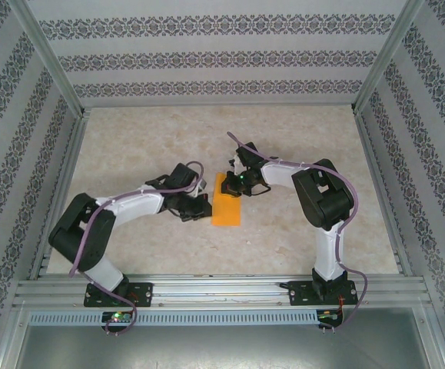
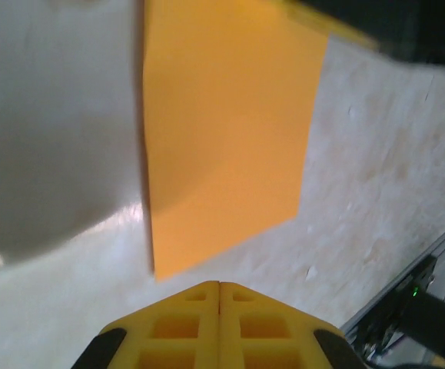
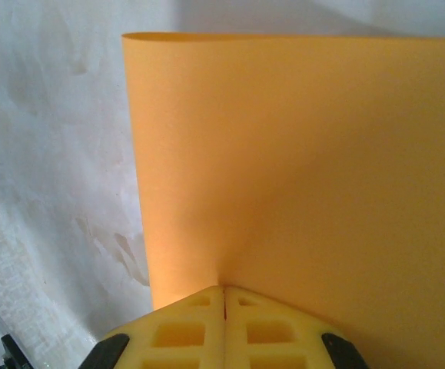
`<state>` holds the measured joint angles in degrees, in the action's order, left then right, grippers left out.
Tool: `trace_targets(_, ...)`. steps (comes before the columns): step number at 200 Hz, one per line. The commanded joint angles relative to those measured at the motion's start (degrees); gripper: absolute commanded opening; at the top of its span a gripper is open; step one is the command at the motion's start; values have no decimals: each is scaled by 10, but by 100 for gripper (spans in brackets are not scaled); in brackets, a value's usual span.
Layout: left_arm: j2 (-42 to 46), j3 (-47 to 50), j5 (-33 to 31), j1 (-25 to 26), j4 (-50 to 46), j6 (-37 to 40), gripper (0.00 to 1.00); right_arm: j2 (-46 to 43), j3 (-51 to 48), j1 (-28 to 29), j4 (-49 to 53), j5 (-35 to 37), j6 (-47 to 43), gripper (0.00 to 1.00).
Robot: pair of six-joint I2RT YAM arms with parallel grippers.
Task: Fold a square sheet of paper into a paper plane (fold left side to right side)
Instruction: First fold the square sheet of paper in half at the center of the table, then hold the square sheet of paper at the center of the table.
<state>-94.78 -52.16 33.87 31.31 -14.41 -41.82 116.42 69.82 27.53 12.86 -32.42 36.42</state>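
**Right gripper presses down on the orange sheet mid-table; left gripper closed beside it**

The square sheet of paper [image 1: 227,201] sits near the middle of the table [image 1: 130,154], a little closer to the near edge than to the far one, between the two grippers. From above it shows as a narrow, upright oblong rather than a full square.

The right gripper [image 1: 240,183] is over the left side of the sheet's far half. In the right wrist view its yellow fingers [image 3: 272,330] are pressed together with no gap, and the paper [image 3: 299,154] runs on past their tips [image 3: 224,290] on both sides, so they are pressing on the sheet from above. A faint shading line fans up from the pressed point. The paper's far edge there looks softly rounded, not sharply creased.

The left gripper [image 1: 197,207] is just beside the sheet's left edge. In the left wrist view its fingers [image 2: 177,327] also meet along a closed seam [image 2: 219,288] with nothing between them. The paper [image 2: 222,131] lies just ahead of the tips, its nearest corner close to them but apart, casting a shadow on the table to its left.
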Motion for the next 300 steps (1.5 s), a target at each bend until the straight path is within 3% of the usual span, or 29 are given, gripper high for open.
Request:
trace_targets(1, -64, -49, 21, -7, 22, 23, 6, 26, -3, -2, 24, 50, -19, 0)
trace_targets(53, -153, -110, 36, -7, 33, 36, 6, 22, -5, 0, 24, 49, -20, 0)
trace_targets(106, -171, -84, 19, -6, 28, 30, 5, 3, 7, -2, 16, 33, -15, 0)
trace_targets(141, -166, -57, 9, 1, 28, 12, 4, -29, 24, -9, 5, 15, -7, 15)
trace_targets(176, -158, -41, -1, 7, 38, -16, 3, -89, -5, -22, 15, 25, -8, 18)
trace_targets(221, -155, -37, -9, 17, 58, -49, 2, -169, -106, -21, 36, 11, -1, 0)
trace_targets(259, -160, -40, -11, 24, 63, -59, 2, -177, -165, 10, 16, 0, 20, 0)
trace_targets(300, -160, -37, -13, 27, 65, -62, 2, -144, -158, 36, -2, 14, 32, 0)
